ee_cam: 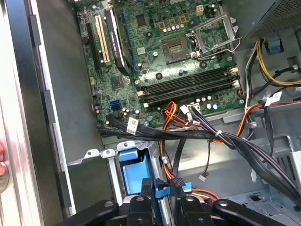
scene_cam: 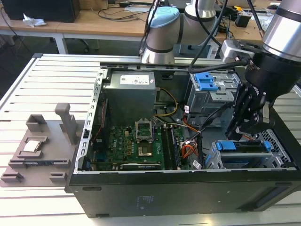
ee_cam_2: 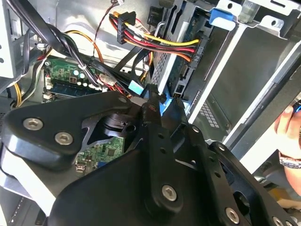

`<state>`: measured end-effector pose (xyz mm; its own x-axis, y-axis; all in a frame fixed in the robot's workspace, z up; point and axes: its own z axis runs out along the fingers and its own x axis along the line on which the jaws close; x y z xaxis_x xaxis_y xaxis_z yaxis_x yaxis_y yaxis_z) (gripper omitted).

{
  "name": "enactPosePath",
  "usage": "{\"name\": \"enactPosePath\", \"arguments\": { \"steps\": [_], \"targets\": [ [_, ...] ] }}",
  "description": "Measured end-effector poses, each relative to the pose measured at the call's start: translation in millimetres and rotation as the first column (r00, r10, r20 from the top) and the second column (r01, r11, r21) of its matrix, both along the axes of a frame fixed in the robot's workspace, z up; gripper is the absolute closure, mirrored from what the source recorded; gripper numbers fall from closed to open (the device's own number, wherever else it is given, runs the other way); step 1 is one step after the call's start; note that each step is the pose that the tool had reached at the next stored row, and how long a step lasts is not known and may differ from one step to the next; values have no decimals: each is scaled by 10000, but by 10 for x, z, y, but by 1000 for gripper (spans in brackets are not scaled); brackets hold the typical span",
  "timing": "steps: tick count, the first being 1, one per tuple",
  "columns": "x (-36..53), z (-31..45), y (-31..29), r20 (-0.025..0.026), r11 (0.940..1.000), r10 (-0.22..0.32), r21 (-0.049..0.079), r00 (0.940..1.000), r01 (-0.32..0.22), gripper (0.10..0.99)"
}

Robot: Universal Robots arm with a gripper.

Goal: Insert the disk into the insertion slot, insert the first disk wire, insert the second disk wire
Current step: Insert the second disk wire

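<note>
As I am working low in the open case, my black metal gripper (ee_cam: 164, 197) is pinching a small dark plug with a bright blue tab (ee_cam: 172, 183) between its hard, angular fingertips. It is hanging right at the rear of the silver rectangular disk in its bright blue plastic carrier (scene_cam: 244, 147).

The disk is already sitting inside the silver perforated sheet-metal insertion slot (scene_cam: 214, 160), at about four o'clock in the exterior view, so I am judging the first step done. Just beyond my fingertips in the second wrist view, a red, yellow, orange and black wire bundle (ee_cam_2: 164, 44) is running into a dark connector at the drive's back, apparently seated. The plug I am holding is not yet pushed home, as far as I can tell.

Farther off, the green glossy motherboard (ee_cam: 178, 56) is lying at seven o'clock, and the taller grey cage with a blue latch (scene_cam: 207, 82) is standing at one o'clock.
</note>
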<state>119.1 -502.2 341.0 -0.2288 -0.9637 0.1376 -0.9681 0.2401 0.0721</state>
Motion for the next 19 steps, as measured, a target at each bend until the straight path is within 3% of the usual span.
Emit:
{"name": "enactPosePath", "arguments": {
  "steps": [3,4,7,11,14,15,19],
  "targets": [
    [0,-2,0,0,10000,1,2,10000,-1,800],
    [0,-2,0,0,10000,0,2,10000,0,867],
    [0,-3,0,0,10000,0,2,10000,0,941],
    [0,-4,0,0,10000,6,2,10000,-6,941],
    [0,72,0,0,9998,221,11,9998,-221,941],
    [2,94,0,3,9990,438,84,9990,-438,941],
    [20,95,1,2,9974,709,151,9975,-709,941]
  ]
}}
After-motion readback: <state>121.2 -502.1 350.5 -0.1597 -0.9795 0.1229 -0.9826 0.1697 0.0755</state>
